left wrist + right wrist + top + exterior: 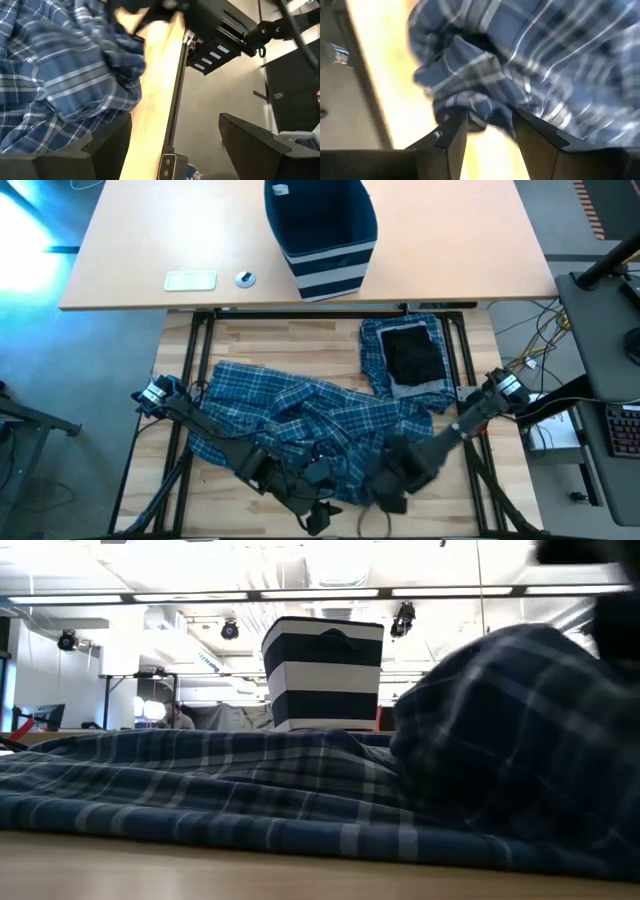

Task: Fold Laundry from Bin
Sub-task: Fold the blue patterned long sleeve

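While the soft-sided navy fabric bin (322,230) with pale stripes round its lower half stands on the far, lighter tabletop (140,250), well apart from both arms, the large rumpled blue-and-white plaid garment (300,420) lies spread across the near wooden work table (250,340); beside it, toward the right, a smaller plaid piece (375,345) carries a grey cloth (420,389) and a small black piece (412,355) stacked on top; the right gripper (487,127) sits at the near edge of the big plaid garment, and its two dark fingers (451,135) are part open over a bunched fold of that cloth, not yet closed on it; the left gripper (175,150) sits just beside it at the same near edge, its fingers (107,145) spread wide and holding nothing, the plaid cloth lying just off one finger and the table's pale edge running between the two; in the low view the garment rises in a dark hump on the right; a small white flat object (190,280) and a round disc (245,278) rest on the far tabletop left of the bin.
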You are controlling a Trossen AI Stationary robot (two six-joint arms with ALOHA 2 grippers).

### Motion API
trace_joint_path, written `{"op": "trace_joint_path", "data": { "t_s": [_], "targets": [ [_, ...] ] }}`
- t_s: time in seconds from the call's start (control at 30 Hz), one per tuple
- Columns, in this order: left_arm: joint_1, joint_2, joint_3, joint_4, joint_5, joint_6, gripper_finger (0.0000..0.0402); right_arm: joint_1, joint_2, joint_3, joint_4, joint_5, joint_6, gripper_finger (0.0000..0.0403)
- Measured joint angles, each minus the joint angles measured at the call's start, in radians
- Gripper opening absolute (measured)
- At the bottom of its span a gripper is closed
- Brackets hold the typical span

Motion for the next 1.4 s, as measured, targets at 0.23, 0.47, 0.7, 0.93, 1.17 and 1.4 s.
{"op": "trace_joint_path", "data": {
  "t_s": [0.23,0.47,0.7,0.93,1.17,1.4],
  "targets": [
    [-0.006,0.01,-0.021,-0.102,0.059,0.008,0.0284,0.212,-0.001,-0.062,-0.008,0.029,0.355,0.0186],
    [0.005,0.011,-0.039,-0.373,0.116,0.041,0.0284,0.332,-0.002,-0.131,0.175,0.168,0.702,0.0176],
    [0.023,0.004,-0.231,-0.401,0.221,0.082,0.0284,0.326,0.021,-0.136,0.314,0.309,0.705,0.0158],
    [0.018,-0.008,-0.425,-0.255,0.253,0.066,0.0284,0.376,0.046,-0.136,0.426,0.183,0.76,0.0142],
    [-0.028,-0.019,-0.549,-0.122,0.373,0.116,0.0284,0.364,0.108,-0.193,0.437,0.178,0.751,0.0141],
    [-0.123,-0.067,-0.558,-0.25,0.431,0.165,0.0284,0.317,0.074,-0.217,0.027,0.148,0.672,0.0141]
  ]
}}
